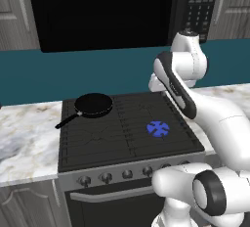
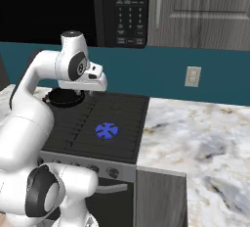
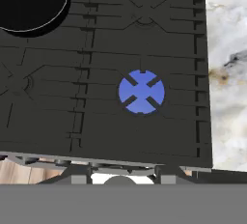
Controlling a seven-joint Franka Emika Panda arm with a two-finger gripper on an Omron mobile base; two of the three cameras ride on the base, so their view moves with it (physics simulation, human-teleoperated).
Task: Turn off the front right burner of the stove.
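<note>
The marbled bench [image 1: 24, 138] runs along a teal wall [image 1: 97, 72] under grey cabinets [image 2: 205, 11], with the stove [image 1: 127, 133] set into it and more of the marbled top stretching to the stove's right. Above the stove hangs a black microwave [image 1: 102, 11]; its keypad [image 2: 129, 11] carries rows of small pale markings that are too small to read, and no other writing can be made out anywhere. The stove's black grated cooktop sits over a steel-grey front panel with a row of small round knobs [image 1: 127, 174] and an oven handle bar [image 1: 107, 193] beneath them. The white arm [image 1: 195, 99] rises over the stove's right side and reaches across the cooktop. A black frying pan [image 1: 93, 104] rests on the rear left burner, its handle pointing toward the left edge of the stove; nothing is seen inside it. The front right burner [image 1: 158, 128] lies at the front right of the cooktop, crossed by grate bars and showing a blue starburst flame ring, directly below the hand camera. A pale wall outlet [image 2: 192, 76] sits on the teal wall to the right. The claw [image 3: 119, 177] hangs high above the front edge of the stove, its finger tips [image 3: 79, 176] apart with nothing between them.
</note>
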